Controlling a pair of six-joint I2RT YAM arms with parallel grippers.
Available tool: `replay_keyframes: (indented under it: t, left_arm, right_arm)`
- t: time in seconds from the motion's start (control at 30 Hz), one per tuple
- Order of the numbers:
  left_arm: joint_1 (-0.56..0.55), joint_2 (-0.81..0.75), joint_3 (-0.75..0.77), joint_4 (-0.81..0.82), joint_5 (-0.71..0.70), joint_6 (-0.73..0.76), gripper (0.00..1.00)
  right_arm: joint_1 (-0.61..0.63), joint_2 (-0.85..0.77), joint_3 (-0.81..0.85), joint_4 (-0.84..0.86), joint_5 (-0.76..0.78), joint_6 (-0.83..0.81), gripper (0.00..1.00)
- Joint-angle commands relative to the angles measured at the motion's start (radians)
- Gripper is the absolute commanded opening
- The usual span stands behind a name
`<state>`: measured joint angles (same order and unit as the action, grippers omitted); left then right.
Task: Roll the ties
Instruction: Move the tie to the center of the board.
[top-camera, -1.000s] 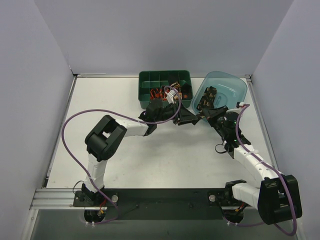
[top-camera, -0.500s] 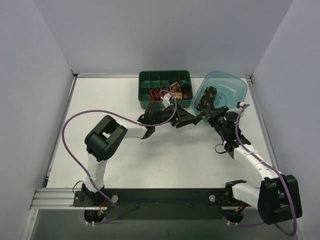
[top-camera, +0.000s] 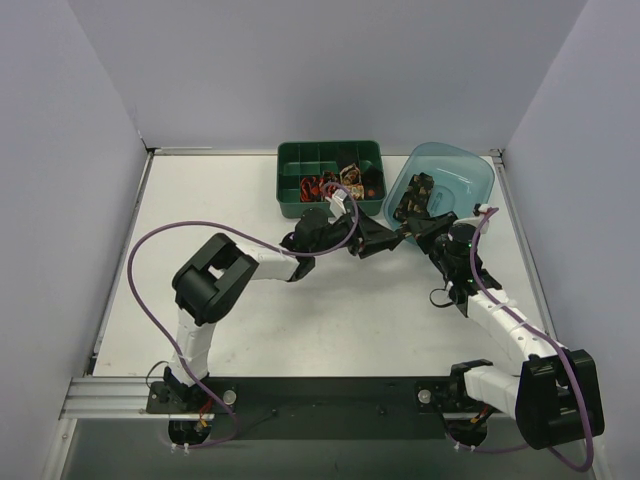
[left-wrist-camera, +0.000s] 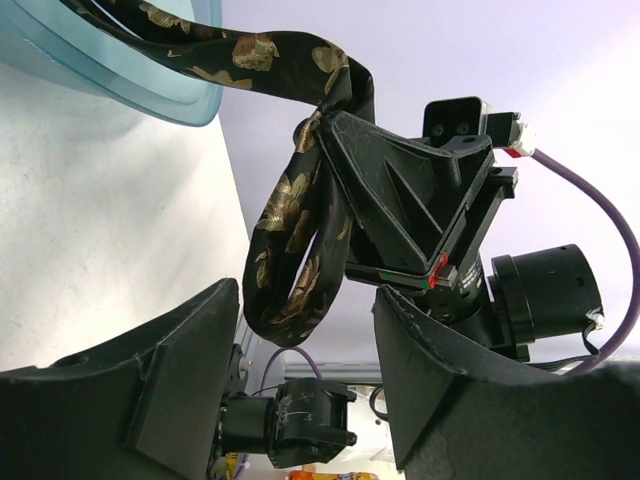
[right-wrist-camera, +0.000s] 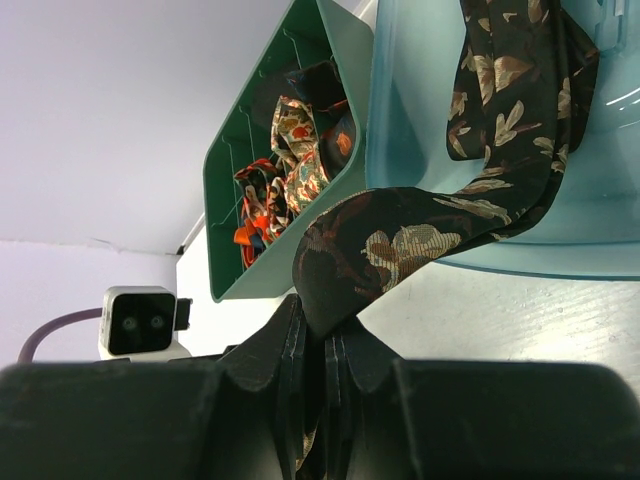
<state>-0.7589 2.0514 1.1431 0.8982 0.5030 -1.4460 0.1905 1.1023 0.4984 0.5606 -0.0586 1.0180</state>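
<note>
- I see my right pincer (right-wrist-camera: 322, 335) clamped on the tie (right-wrist-camera: 400, 245), which drapes over the teal tub (right-wrist-camera: 420, 110) rim.
- My left pincer (left-wrist-camera: 310, 300) stands apart beside the tie's hanging loop.

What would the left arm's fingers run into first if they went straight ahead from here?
Most likely the tie's hanging loop, dangling just ahead between the open left fingers. The right fingers pinching it come next, though depth is unclear.

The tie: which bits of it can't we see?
- Right wrist view: the tie runs off the top edge inside the tub; its end is cut off.
- Right wrist view: the right pincer hides the pinched part.
- Top view: too small and dark to trace.
</note>
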Motion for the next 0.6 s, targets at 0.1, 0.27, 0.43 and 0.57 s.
replay_keyframes:
  t: [0.1,0.27,0.43,0.57]
  left_arm:
    - [-0.020,0.021,0.058,0.102,-0.043,-0.043,0.58]
    - [-0.028,0.015,0.066,0.104,-0.067,-0.039,0.52]
    - [-0.026,-0.017,0.049,0.087,-0.107,-0.001,0.31]
    - [-0.013,-0.045,0.040,0.067,-0.123,0.029,0.10]
  right_arm:
    - [0.003,-0.013,0.025,0.058,0.020,-0.021,0.00]
    - [0.003,-0.016,0.015,0.062,0.023,-0.018,0.00]
    - [0.004,-0.018,0.009,0.064,0.016,-0.010,0.00]
    - [0.004,-0.015,0.005,0.068,0.008,-0.009,0.00]
